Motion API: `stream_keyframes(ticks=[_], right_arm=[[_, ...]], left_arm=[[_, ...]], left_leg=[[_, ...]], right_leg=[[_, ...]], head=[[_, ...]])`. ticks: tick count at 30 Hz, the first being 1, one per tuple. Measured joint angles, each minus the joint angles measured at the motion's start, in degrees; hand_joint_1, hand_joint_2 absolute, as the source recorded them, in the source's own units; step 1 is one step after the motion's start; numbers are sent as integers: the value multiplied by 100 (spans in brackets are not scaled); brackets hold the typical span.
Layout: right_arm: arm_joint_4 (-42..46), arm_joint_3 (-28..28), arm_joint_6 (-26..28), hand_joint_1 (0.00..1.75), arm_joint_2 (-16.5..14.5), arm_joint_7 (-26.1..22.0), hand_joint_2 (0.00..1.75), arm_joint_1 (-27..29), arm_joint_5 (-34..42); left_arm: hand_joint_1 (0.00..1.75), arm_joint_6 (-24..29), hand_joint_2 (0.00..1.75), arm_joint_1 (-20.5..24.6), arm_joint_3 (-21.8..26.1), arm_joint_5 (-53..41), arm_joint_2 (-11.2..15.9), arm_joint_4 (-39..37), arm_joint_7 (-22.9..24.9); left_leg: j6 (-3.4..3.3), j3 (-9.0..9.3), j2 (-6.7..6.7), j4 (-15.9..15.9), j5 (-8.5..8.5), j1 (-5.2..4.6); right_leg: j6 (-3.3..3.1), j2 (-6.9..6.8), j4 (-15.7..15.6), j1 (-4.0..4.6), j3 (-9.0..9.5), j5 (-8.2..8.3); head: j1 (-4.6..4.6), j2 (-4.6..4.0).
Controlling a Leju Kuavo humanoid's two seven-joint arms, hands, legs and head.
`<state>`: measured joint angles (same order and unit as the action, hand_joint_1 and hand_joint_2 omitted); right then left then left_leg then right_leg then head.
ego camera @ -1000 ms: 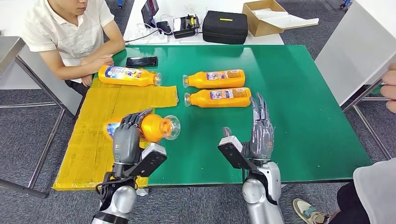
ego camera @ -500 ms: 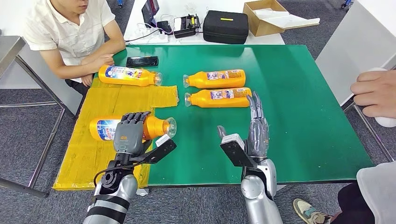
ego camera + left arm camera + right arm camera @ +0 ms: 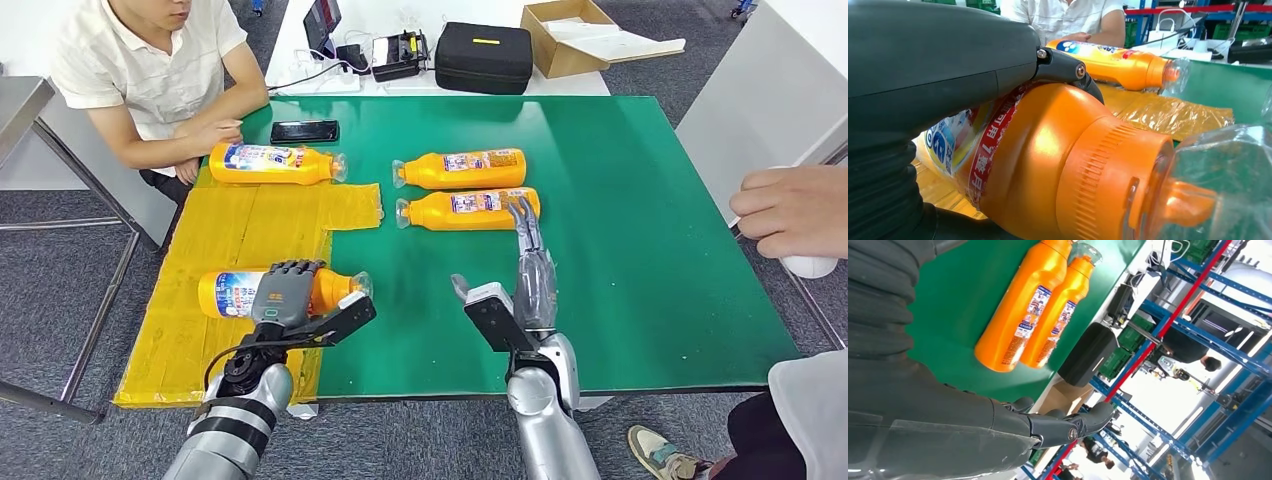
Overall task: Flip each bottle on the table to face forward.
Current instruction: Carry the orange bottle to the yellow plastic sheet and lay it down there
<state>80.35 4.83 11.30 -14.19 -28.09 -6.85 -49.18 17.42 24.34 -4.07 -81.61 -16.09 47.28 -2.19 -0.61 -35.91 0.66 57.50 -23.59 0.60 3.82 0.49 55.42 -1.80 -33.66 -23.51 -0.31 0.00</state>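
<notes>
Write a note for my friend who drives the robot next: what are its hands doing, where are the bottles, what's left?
Left hand grips an orange plastic bottle with a blue-white label, lying on the yellow plastic sheet.
Right hand holds nothing, fingers straight, raised near the closer of two orange bottles with small labels, which lie side by side on the green table.
A fourth orange bottle lies by the seated person.
Done: two blue-white labels face up.
Left: probably the green-table pair.

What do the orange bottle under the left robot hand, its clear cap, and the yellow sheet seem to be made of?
Orange bottle under the left robot hand: likely glossy plastic, with a shiny highlight. Clear cap: transparent plastic, the spout shows through. Yellow sheet: probably board wrapped in shiny tape or film, wrinkled and reflective.
</notes>
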Motion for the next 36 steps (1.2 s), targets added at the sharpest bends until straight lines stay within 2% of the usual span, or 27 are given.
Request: stream_keyframes(ticks=[10,16,17,18,20,21,22,32,36], right_arm=[[-140,0,-2,0,1,-18,175,-30,21],[-282,9,-38,0,5,-76,175,-110,116],[-320,18,-43,0,7,-91,175,-129,126],[-352,28,-47,0,8,-104,175,-144,138],[-398,43,-57,0,9,-120,175,-158,156],[-413,48,-62,0,9,-122,175,-159,166],[-427,52,-70,0,9,-122,175,-160,177],[-770,74,-127,0,19,-216,175,-378,345],[-963,66,-113,0,28,-250,175,-502,390]], left_arm=[[175,-67,175,133,33,-57,10,-253,15],[172,-189,175,314,55,-402,63,-622,245],[152,-178,175,357,74,-419,72,-709,251],[121,-160,175,395,98,-431,78,-786,251],[36,-119,175,450,134,-461,86,-911,254],[13,-107,175,470,146,-479,89,-958,256],[0,-114,175,489,157,-496,90,-1003,259],[0,-798,175,909,294,-462,92,-1555,159],[0,-838,175,1030,358,-405,94,-1746,44]], left_leg=[[0,0,0,-1,0,1],[0,1,0,-1,1,1],[0,1,0,-1,1,1],[0,2,-1,-1,1,1],[1,3,-1,-1,1,1],[1,3,-1,-1,1,1],[1,3,-1,-1,1,1],[2,25,24,-2,3,1],[2,39,28,-1,3,1]], right_leg=[[0,0,0,1,0,0],[0,0,0,1,1,0],[0,0,0,1,1,0],[0,0,1,1,2,0],[0,0,1,1,2,0],[0,1,1,1,2,0],[0,1,1,1,2,0],[0,-17,1,0,35,-1],[0,-23,0,0,48,-1]], head=[[1,0],[1,0],[1,0],[1,0],[1,0],[1,0],[1,0],[1,0],[0,0]])
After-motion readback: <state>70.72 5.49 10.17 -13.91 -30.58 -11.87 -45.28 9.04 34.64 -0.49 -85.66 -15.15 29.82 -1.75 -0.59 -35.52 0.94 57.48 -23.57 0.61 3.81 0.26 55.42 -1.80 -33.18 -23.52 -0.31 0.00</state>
